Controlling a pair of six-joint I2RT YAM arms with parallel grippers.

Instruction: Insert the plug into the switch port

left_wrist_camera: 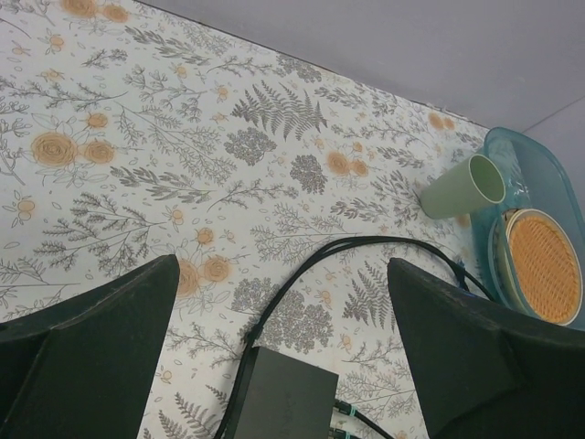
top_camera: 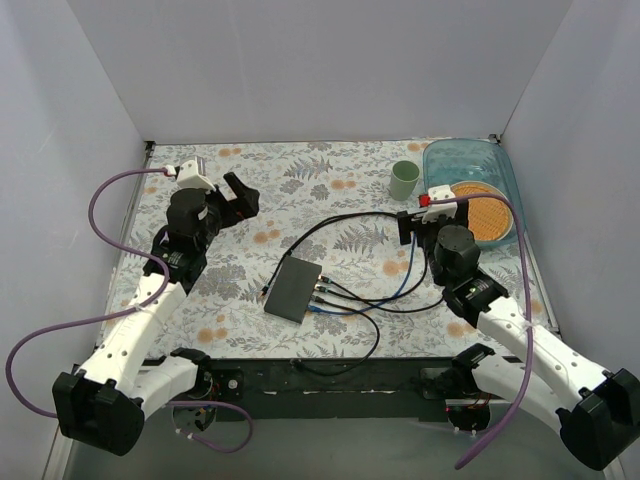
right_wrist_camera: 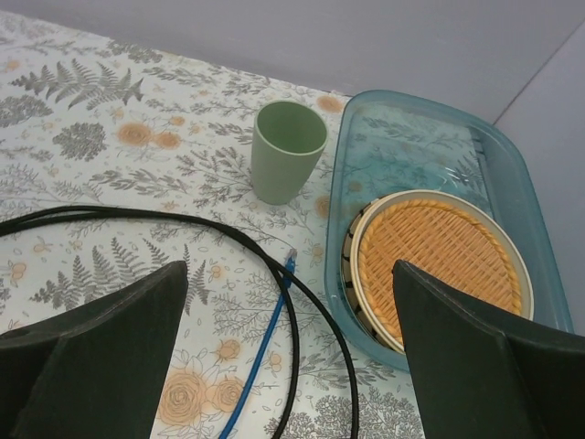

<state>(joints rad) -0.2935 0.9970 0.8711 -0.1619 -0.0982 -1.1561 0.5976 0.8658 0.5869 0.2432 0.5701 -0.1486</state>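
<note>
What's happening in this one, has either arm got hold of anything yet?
Nothing is held yet. The left gripper and the right gripper both hang open above the table. The dark grey switch lies in the middle with several cables in its edge. A blue cable's loose plug lies on the table just below the right gripper, beside a black cable, so insertion has not begun.

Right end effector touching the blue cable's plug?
Apart. Right wrist view: the blue plug lies on the cloth between the open fingers of the right end effector, a black cable right beside it.
</note>
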